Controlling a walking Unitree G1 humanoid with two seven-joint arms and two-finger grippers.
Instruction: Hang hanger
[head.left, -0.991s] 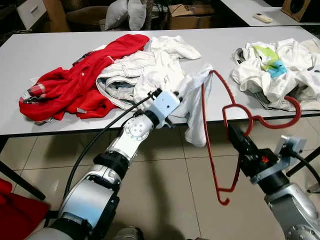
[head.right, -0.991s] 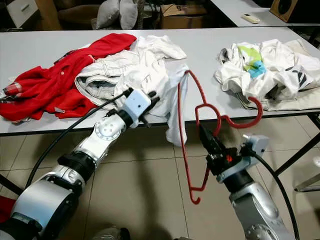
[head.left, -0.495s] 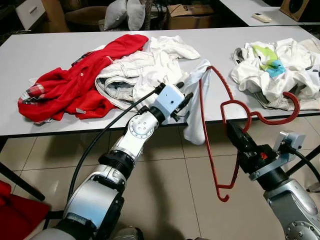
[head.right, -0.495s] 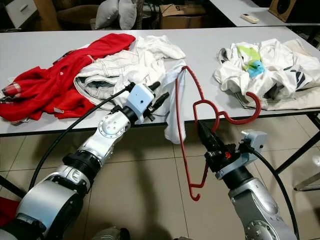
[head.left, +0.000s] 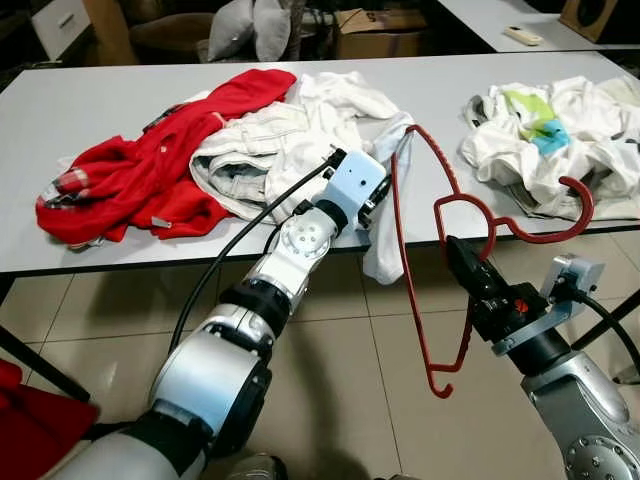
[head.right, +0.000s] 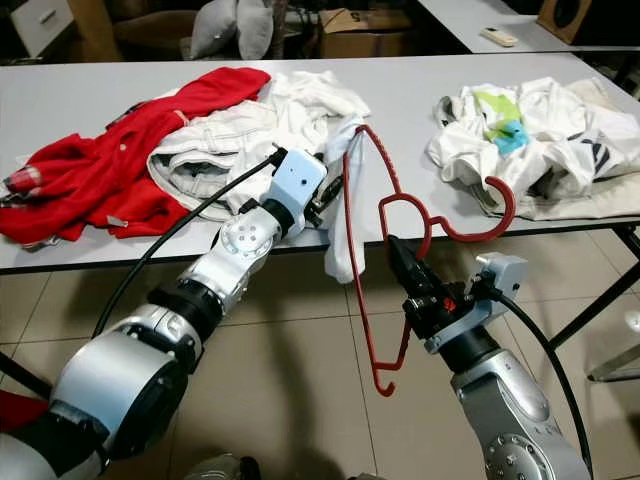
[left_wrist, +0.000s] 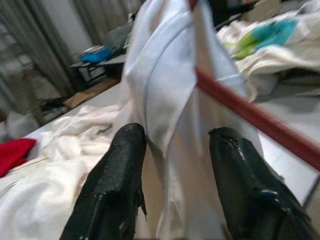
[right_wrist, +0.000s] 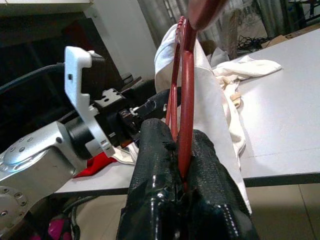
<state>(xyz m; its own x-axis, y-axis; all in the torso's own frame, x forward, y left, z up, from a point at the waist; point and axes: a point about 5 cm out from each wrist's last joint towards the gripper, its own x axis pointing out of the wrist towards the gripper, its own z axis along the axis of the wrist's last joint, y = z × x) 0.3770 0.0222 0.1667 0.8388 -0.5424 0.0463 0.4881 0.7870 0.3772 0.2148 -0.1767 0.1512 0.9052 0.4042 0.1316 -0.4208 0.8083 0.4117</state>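
My right gripper (head.left: 458, 258) is shut on a red hanger (head.left: 530, 239) and holds it upright off the table's front edge, with the hook pointing right. The same gripper (right_wrist: 182, 145) pinches the hanger's red bar (right_wrist: 186, 100) between its fingers. A white garment (head.left: 385, 255) droops over the table edge right beside the hanger's left shoulder. My left gripper (head.left: 372, 205) reaches to that drooping cloth. Its fingers (left_wrist: 120, 165) stand open on either side of a fold of the white cloth (left_wrist: 165, 75), with the red bar just past them.
The grey table (head.left: 80, 100) carries a red garment (head.left: 140, 170), a pile of white clothes (head.left: 280, 140) and another pile (head.left: 550, 140) at the right. A cardboard box (head.left: 380, 30) and cushions sit behind. Tiled floor lies below, with something red (head.left: 30, 420) at lower left.
My left gripper has swung right and up to the drooping white cloth and now straddles it. The right gripper has brought the hanger slightly left, closer to the cloth.
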